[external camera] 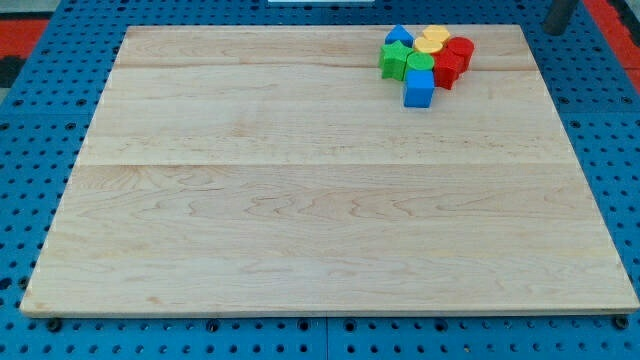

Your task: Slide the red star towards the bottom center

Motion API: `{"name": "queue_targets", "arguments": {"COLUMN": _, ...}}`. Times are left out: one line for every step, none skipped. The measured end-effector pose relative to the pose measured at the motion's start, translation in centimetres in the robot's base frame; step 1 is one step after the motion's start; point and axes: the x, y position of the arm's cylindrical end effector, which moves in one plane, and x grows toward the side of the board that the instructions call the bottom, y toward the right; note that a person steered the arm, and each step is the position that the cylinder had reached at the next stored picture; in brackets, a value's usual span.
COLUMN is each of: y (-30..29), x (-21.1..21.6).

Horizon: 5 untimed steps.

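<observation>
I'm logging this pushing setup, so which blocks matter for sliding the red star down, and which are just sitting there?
In the job: red star; my tip, right of the cluster.

Lying about: red cylinder, yellow blocks, green star, green block, blue cube, blue block.

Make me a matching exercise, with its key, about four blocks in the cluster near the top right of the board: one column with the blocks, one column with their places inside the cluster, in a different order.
Blocks:
1. blue cube
2. green star
3. red cylinder
4. yellow block

Places in the cluster:
A. the view's right edge
B. the view's left edge
C. nearest the view's bottom
D. at the view's top, right of the blue triangular block

Pairs: 1-C, 2-B, 3-A, 4-D

My tip is off the wooden board, at the view's top right, apart from every block.
</observation>
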Motion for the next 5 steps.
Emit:
{"name": "queue_targets", "arguments": {"y": 0.0, "x": 0.0}}
{"name": "queue_targets", "arguments": {"y": 0.0, "x": 0.0}}
{"name": "queue_targets", "arguments": {"y": 0.0, "x": 0.0}}
{"name": "queue_targets", "arguments": {"y": -2.3, "x": 1.7}}
{"name": "queue_targets", "arguments": {"y": -10.3, "x": 3.7}}
